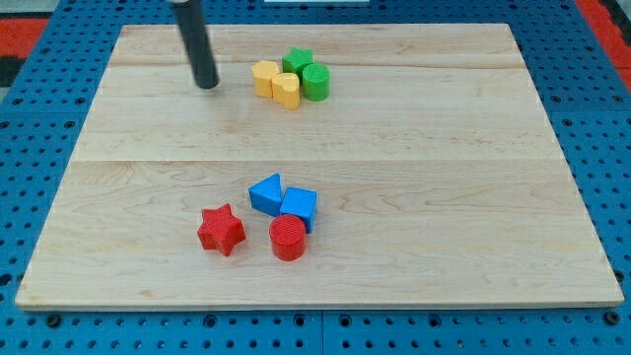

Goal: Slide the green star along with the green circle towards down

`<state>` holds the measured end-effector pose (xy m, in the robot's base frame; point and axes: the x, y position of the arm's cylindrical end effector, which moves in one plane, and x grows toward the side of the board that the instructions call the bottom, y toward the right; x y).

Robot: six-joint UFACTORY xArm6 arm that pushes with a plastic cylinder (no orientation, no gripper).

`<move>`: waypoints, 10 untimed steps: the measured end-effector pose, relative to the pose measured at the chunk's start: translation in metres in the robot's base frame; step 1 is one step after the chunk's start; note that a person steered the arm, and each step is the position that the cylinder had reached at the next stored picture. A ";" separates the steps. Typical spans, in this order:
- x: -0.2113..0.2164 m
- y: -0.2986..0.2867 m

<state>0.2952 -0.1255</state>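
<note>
**Eight blocks in two clusters, my tip off to the upper left**

The wooden desk (414, 177) carries eight blocks, counted as two green, two yellow, two blue and two red.

The upper cluster holds four. The green star (297, 61) sits at its top, with the green circle (315, 83) touching it at about 5 o'clock. A yellow hexagon-like block (265, 77) lies at 8 o'clock from the star, and a yellow heart-like block (286, 91) sits just beside the circle at 9 o'clock. All four are packed together.

The lower cluster, well apart at 6 o'clock from the first, also holds four: a blue triangle (265, 194), a blue block (300, 207) touching it, a red circle (288, 238) below those, and a red star (221, 230) just beside the circle at 9 o'clock.

There is no gripper; the arm ends in one dark rod. My tip (206, 86) rests on the desk at 9 o'clock from the yellow hexagon-like block, apart from it, touching no block and holding nothing.
</note>
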 end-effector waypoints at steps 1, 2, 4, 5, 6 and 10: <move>-0.033 0.043; -0.034 0.043; -0.045 0.088; -0.023 0.112; -0.002 0.115; 0.095 0.182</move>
